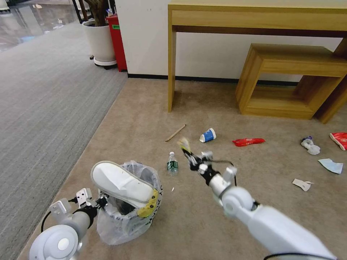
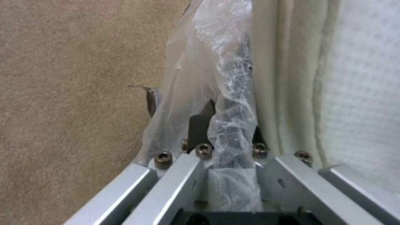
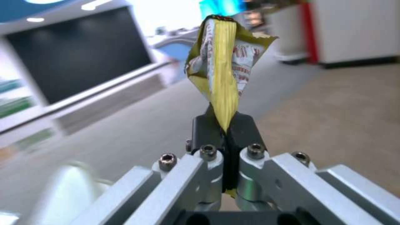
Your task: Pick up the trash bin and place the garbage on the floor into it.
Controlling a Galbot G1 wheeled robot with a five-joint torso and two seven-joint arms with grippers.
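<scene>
White rounded arms, black cables, silver brackets with hex screws, black pincer fingers (image 3: 243, 131)

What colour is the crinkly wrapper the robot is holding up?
Mostly yellow, with white and red print. The right tool pinches the wrapper; the right wrist view shows it best.

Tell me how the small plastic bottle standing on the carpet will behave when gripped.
The plastic bottle stands upright, tall and narrow, so a sideways nudge would probably tip it. It looks small and clear, so likely light. Its round body may roll once down.
</scene>
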